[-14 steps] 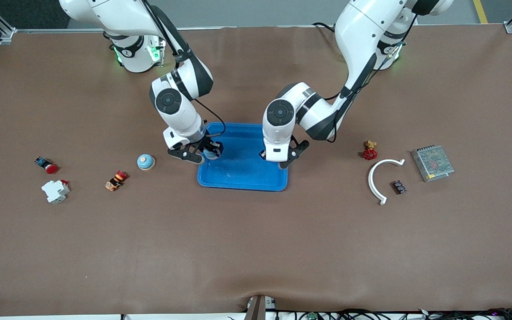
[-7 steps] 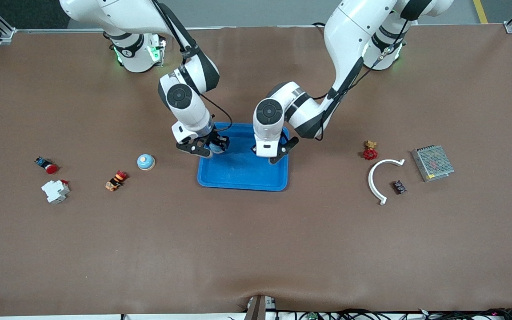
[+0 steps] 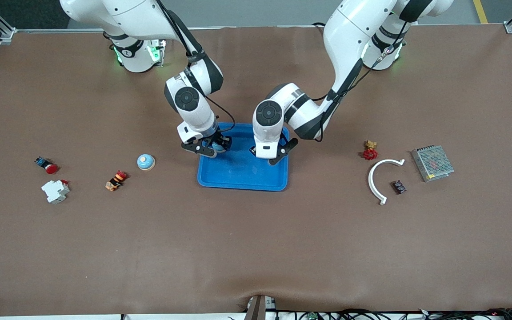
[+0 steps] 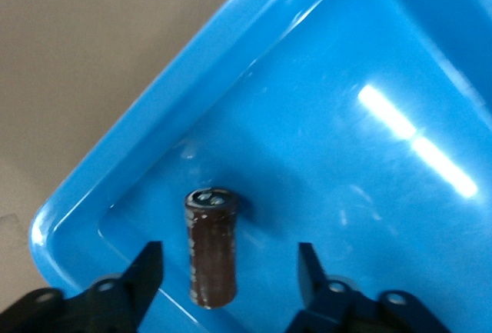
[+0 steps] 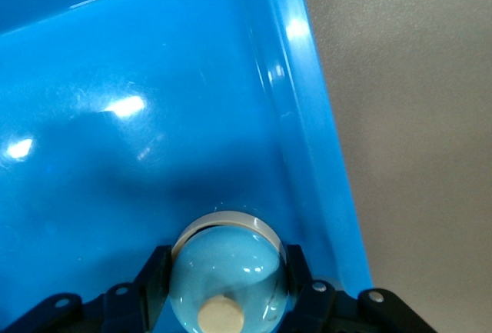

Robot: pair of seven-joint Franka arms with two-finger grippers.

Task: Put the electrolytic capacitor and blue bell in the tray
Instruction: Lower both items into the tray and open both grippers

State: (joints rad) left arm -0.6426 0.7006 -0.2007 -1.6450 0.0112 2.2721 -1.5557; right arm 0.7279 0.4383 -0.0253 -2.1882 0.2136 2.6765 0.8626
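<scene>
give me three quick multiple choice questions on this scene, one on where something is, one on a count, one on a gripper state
1. Where is the dark capacitor?
A. in the blue tray
B. on the bare table
C. beside the white arc

2. How many blue bells show?
A. one
B. two
C. three

3. How does the left gripper stand?
A. shut on the capacitor
B. open
C. shut on a bell

Answers:
1 A: the capacitor is in the blue tray.
2 B: one blue bell sits in the right gripper over the tray, a second bell rests on the table toward the right arm's end.
3 B: the left gripper has its fingers apart, clear of the capacitor.
</scene>
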